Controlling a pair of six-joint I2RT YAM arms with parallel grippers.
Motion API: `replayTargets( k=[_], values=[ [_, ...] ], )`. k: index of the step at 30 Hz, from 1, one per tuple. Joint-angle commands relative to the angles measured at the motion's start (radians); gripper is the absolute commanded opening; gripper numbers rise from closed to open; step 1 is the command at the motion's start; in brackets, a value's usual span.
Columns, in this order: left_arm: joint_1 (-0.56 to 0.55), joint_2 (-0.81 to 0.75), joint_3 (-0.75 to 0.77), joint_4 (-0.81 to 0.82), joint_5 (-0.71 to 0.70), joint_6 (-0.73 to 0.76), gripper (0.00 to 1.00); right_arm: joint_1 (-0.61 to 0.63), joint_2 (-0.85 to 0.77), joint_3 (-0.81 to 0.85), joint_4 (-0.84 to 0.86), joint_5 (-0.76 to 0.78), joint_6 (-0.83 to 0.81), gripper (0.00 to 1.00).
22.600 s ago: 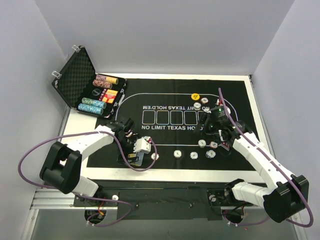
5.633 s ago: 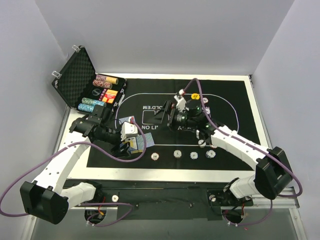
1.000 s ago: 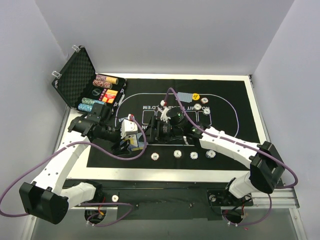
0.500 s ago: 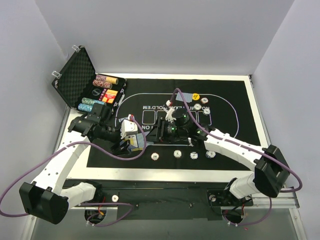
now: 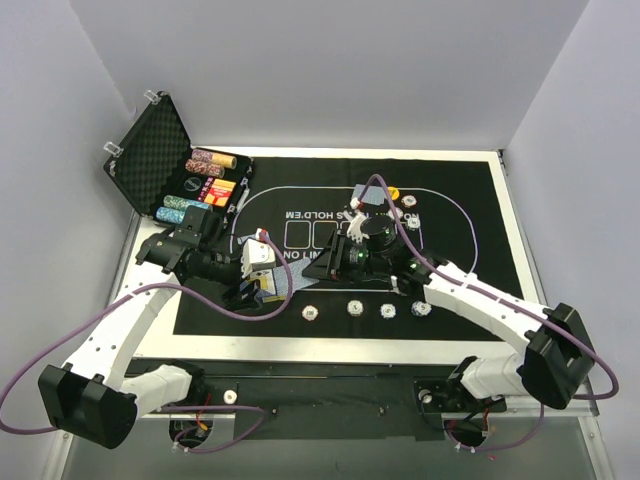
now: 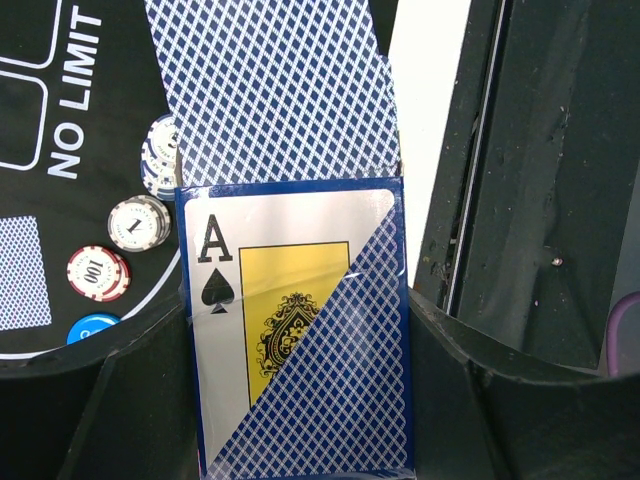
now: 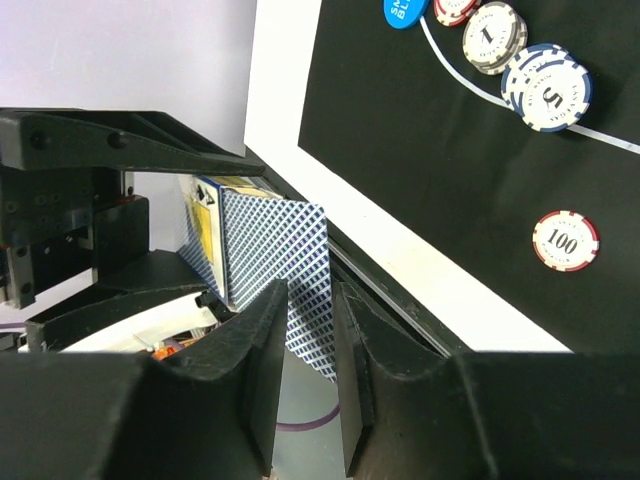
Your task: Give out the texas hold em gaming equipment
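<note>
While left gripper (image 6: pixel 300 400) clamps card deck (image 6: pixel 300 340) upright as dispenser, right gripper (image 7: pixel 305 380) pinches one protruding blue-backed card (image 7: pixel 300 270), apparently for dealing onto mat

Black felt mat (image 5: pixel 470 210): "NO LIMIT TEXAS HOLD'EM". Boxed card deck (image 6: pixel 300 330): "A", spade. Red-edged chip (image 7: pixel 566 239): "100".
</note>
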Motion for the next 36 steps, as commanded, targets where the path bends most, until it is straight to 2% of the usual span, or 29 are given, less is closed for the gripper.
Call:
replayTargets(
  k=[1, 8, 21, 24, 27, 29, 36],
  values=[
    [0.005, -0.027, 0.007, 0.031, 0.055, -0.002, 0.0, -0.021, -0.073, -0.024, 0.014, 0.0, 0.019, 0.2],
    [0.005, -0.03, 0.001, 0.031, 0.049, -0.001, 0.0, -0.071, -0.122, -0.066, 0.043, -0.021, 0.077, 0.0],
    [0.005, -0.028, 0.007, 0.031, 0.046, -0.002, 0.0, -0.319, -0.236, -0.17, 0.0, -0.089, 0.058, 0.0],
    [0.005, -0.028, 0.006, 0.028, 0.049, -0.002, 0.0, -0.379, -0.207, -0.171, -0.101, -0.049, -0.025, 0.0],
    [0.005, -0.03, 0.007, 0.029, 0.049, -0.004, 0.0, -0.404, -0.15, -0.149, -0.242, 0.072, -0.166, 0.0],
    [0.005, -0.033, 0.007, 0.029, 0.049, -0.004, 0.0, -0.416, -0.095, -0.145, -0.274, 0.136, -0.22, 0.0],
    [0.005, -0.036, 0.009, 0.02, 0.047, -0.003, 0.0, -0.496, 0.102, -0.147, -0.23, 0.197, -0.271, 0.0]
  ],
)
